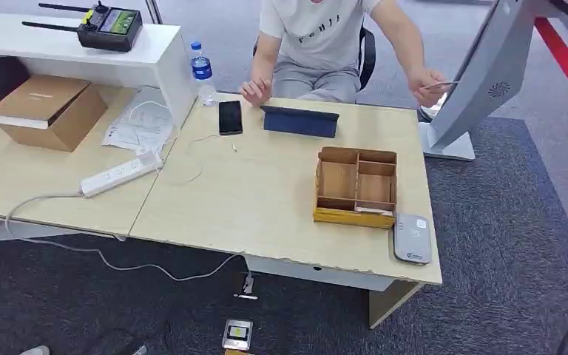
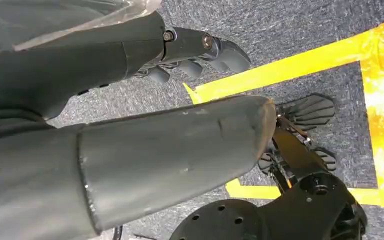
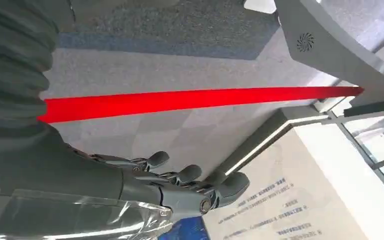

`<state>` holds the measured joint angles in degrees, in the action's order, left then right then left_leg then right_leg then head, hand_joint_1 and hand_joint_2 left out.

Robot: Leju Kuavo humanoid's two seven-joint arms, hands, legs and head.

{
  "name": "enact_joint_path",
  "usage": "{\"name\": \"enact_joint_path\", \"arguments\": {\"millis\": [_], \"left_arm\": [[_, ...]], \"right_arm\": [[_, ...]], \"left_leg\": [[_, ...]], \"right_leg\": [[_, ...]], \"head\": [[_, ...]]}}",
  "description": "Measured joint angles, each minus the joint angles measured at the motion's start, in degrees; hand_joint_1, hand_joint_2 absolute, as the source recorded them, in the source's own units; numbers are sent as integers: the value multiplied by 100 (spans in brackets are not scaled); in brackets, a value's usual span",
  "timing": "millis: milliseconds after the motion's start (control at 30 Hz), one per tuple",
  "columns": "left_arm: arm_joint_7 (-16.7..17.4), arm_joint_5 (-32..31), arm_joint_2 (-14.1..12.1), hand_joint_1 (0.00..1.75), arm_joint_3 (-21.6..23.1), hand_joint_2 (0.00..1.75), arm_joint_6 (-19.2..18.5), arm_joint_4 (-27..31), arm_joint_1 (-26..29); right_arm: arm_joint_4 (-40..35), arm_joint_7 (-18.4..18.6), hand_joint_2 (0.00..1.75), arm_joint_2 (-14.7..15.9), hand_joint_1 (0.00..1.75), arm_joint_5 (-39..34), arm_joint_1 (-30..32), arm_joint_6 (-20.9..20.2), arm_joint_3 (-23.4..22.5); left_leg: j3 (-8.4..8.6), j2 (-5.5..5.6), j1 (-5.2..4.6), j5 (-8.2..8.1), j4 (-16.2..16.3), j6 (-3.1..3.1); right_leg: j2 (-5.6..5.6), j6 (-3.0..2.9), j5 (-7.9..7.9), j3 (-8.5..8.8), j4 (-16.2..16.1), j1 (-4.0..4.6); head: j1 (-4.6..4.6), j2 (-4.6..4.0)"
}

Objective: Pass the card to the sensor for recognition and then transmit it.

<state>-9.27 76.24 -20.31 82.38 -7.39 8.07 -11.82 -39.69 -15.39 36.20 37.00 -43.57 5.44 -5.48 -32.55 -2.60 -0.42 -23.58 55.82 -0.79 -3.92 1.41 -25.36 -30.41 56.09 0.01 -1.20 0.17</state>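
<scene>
Seated person's hand (image 1: 427, 83) holds the card (image 1: 441, 85) beyond the desk's (image 1: 266, 214) far right corner. Left hand (image 2: 190, 55) and right hand (image 3: 180, 182) hang released and empty; take the card by its edge, flat for the sensor (image 1: 413, 238).

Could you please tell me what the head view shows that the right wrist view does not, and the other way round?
Head view alone: the table, the wooden organizer, the grey sensor, a phone and a seated person's hand holding a card. Right wrist view alone: the right hand, holding nothing, and a wall poster. Both share the white kiosk and the red floor stripe.
</scene>
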Motion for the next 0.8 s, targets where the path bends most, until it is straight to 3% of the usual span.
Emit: {"name": "enact_joint_path", "arguments": {"millis": [133, 433, 533, 667, 800], "left_arm": [[-111, -96, -4, 0, 39, 0, -41, 0, 0], [-264, -271, -31, 0, 190, 0, -85, 0, -23], [-264, -280, -31, 0, 249, 0, -70, 2, -25], [-223, -238, -9, 0, 269, 0, 24, 4, -58], [-157, -203, 0, 0, 275, 0, 52, 4, -52]], "right_arm": [[-181, -20, 175, 48, 0, 159, 3, 188, 249], [-1482, 461, 175, 57, 0, 1288, 57, 544, 1406], [-1644, 437, 175, -79, 0, 1585, 54, 787, 1779], [-1556, 326, 175, -524, 0, 2452, -21, 1488, 2353], [-1416, 341, 175, -826, 0, 2660, -138, 1583, 2751]], "left_leg": [[-2, 0, -1, 0, 0, 0], [-2, -1, 1, 3, -1, 4], [-6, -1, 3, 4, -5, 6], [-1, -4, 6, 5, -5, 8], [-5, 5, 9, 10, -4, 10]], "right_leg": [[0, 0, 0, -1, 1, -1], [1, -2, -1, -1, 2, 11], [1, -3, -1, 0, 4, 15], [4, -4, -1, 0, 4, 17], [-16, -5, -2, -2, 4, 16]], "head": [[0, 0], [0, 0], [0, 0], [-2, 0], [-2, 0]]}}
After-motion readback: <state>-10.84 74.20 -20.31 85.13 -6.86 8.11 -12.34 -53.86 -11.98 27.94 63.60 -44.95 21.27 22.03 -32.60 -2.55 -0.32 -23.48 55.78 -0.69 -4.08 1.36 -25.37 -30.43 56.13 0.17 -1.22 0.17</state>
